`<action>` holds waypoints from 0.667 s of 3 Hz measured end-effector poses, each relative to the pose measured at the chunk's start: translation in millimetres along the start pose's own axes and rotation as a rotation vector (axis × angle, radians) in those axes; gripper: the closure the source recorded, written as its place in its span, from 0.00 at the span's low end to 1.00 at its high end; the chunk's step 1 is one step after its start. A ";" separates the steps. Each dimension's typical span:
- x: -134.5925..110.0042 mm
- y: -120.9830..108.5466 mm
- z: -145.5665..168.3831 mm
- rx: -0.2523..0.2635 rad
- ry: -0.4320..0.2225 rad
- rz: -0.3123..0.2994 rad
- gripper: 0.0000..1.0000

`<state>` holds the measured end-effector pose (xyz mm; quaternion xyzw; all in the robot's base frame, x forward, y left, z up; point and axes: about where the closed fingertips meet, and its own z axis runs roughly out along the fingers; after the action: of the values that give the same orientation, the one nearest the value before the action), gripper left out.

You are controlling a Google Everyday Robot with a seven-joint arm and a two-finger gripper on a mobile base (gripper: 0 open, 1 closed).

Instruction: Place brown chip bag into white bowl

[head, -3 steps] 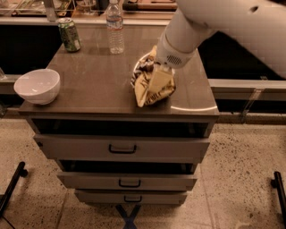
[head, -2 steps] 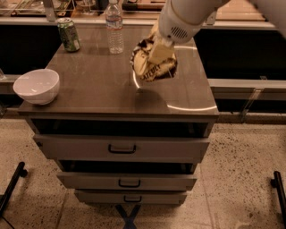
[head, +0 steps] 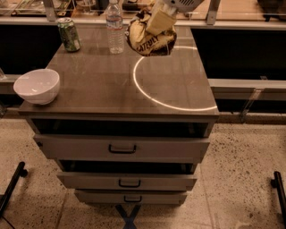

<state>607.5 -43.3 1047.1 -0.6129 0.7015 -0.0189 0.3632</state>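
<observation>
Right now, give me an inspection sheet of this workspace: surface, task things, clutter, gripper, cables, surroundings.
Surface: brown cabinet top, ring of light reflected on it.
Job's things: chip bag held up above the back of the top; white bowl at the front left corner, nothing in it.
Clutter: green can and water bottle, upright at the back.
Gripper: gripper at the view's top edge, shut on the chip bag.
Cables: thin black one on the floor at the lower left.
Surroundings: drawers below, speckled floor.

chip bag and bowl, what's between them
Bare tabletop in the camera view; bottle and can stand behind that line. The end effector holds the bag aloft at the far edge.
</observation>
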 end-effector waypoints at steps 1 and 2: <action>-29.1 6.8 19.2 -0.010 -0.072 -0.051 1.00; -55.5 12.5 40.9 -0.032 -0.193 -0.084 1.00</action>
<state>617.9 25.3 1038.1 -0.6466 0.6370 0.0363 0.4181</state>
